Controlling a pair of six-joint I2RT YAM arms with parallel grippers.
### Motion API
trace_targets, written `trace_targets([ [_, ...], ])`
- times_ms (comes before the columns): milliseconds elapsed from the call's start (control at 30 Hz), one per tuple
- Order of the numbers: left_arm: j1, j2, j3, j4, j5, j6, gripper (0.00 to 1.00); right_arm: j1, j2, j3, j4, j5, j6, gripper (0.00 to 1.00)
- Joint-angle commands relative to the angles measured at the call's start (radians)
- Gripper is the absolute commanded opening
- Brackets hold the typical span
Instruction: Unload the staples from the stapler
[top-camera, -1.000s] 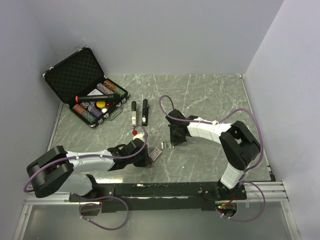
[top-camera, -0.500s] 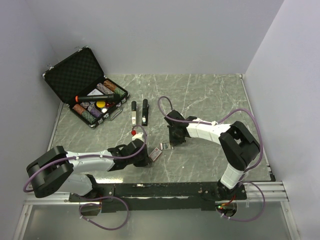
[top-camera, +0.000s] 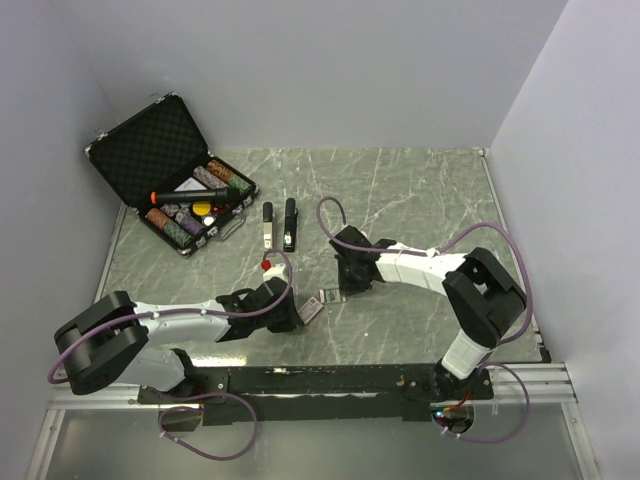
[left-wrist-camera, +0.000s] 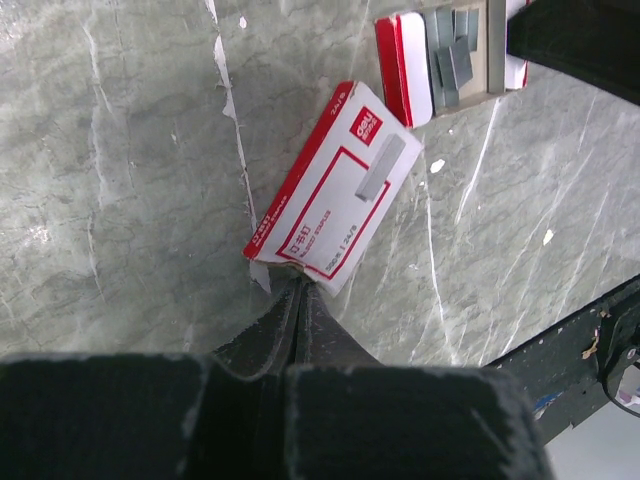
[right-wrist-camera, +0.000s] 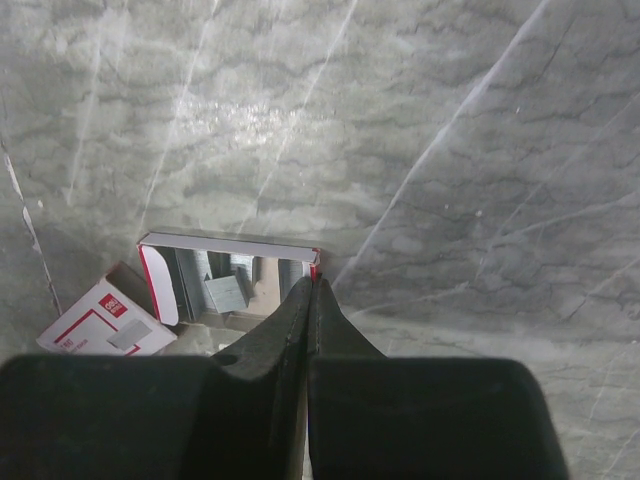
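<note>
The black stapler (top-camera: 290, 224) lies at the table's back middle, with a white and black strip (top-camera: 267, 227) beside it; both grippers are well away from it. A red and white staple box sleeve (left-wrist-camera: 335, 195) lies flat on the table. My left gripper (left-wrist-camera: 298, 285) is shut, its tips touching the sleeve's near edge. The open box tray (right-wrist-camera: 230, 280) holds loose grey staple strips. My right gripper (right-wrist-camera: 312, 285) is shut, its tips against the tray's right corner. From above, the sleeve (top-camera: 312, 305) and tray (top-camera: 333, 293) lie between the left gripper (top-camera: 301, 316) and the right gripper (top-camera: 343, 288).
An open black case (top-camera: 170, 175) of poker chips stands at the back left. A small red ball (top-camera: 268, 264) sits on top of my left wrist. Grey walls close the table on three sides, and a black rail (top-camera: 330, 380) runs along the near edge.
My right arm has shifted slightly to the left over the tray. The left arm, sleeve and stapler have not visibly moved.
</note>
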Motion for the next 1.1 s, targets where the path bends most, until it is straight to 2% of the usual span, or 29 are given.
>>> trace_targets([
  [0,-0.001,0.037,-0.010,-0.094,-0.059,0.005,0.01,0.019,-0.037,-0.041,-0.028,0.008,0.012,0.00],
  [1067,-0.001,0.039,-0.015,-0.080,-0.059,0.054,0.01,0.059,-0.190,-0.151,-0.105,0.082,0.044,0.00],
])
